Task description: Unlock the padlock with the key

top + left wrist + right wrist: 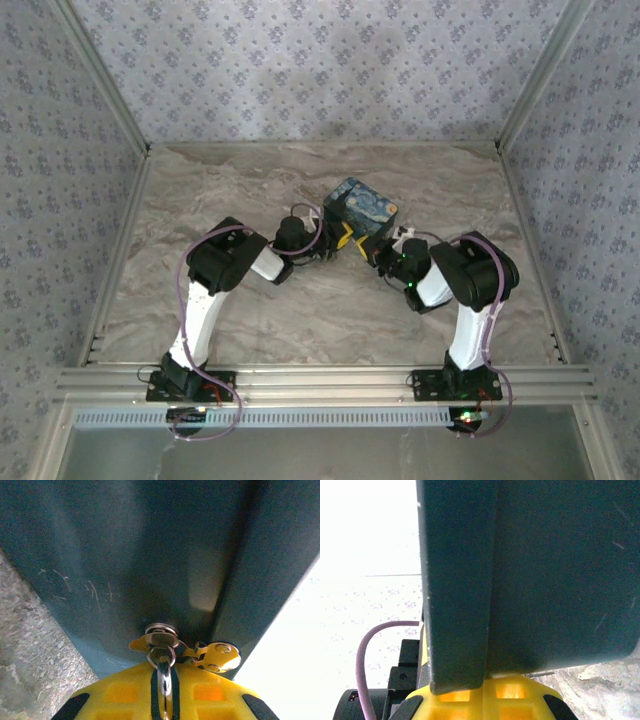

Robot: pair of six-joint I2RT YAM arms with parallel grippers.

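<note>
Past the counter point(250, 300) centre: padlock point(362, 208), keyhole point(161, 630) facing near-left.
Left end effector point(163, 690): closed on the key point(161, 657), inserted for turning.
Right end effector point(489, 692): against box, we judge bracing; nearly closed.

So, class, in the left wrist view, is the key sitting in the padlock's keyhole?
Yes, the key runs from the left gripper straight into the silver keyhole on the padlock.

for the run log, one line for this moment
key: inserted in padlock | left gripper: shut on key | right gripper: at box
</note>
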